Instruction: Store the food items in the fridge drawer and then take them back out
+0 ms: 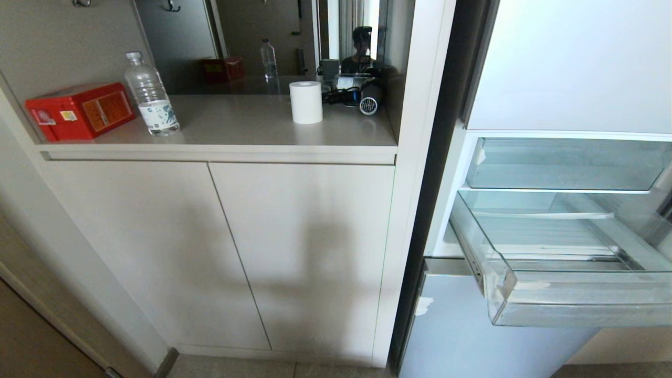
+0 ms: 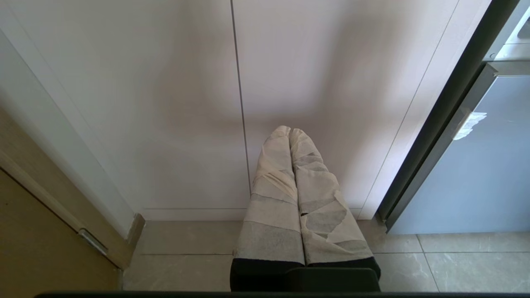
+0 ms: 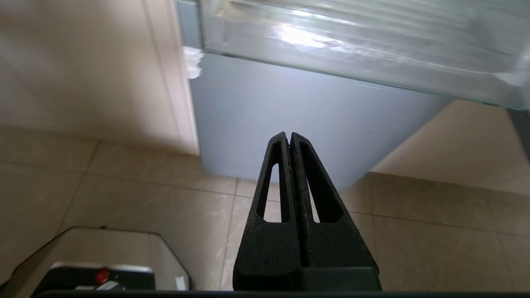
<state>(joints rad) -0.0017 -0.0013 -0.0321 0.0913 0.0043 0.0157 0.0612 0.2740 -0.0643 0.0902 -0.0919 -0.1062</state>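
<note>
The fridge drawer is pulled out at the right of the head view. It is a clear bin with a ribbed floor and a white tape scrap at its front corner, and nothing shows inside it. The food items are out of view. My right gripper is shut with nothing in it. It hangs low in front of the fridge, below the drawer's clear front wall, and points forward at the lower door panel. My left gripper, its fingers wrapped in pale tape, is shut and empty in front of the cabinet doors. Neither arm shows in the head view.
A shallower clear tray sits above the drawer, over a pale blue lower door panel. The counter holds a red box, a water bottle, a paper roll and a hair dryer. A person is reflected in the mirror.
</note>
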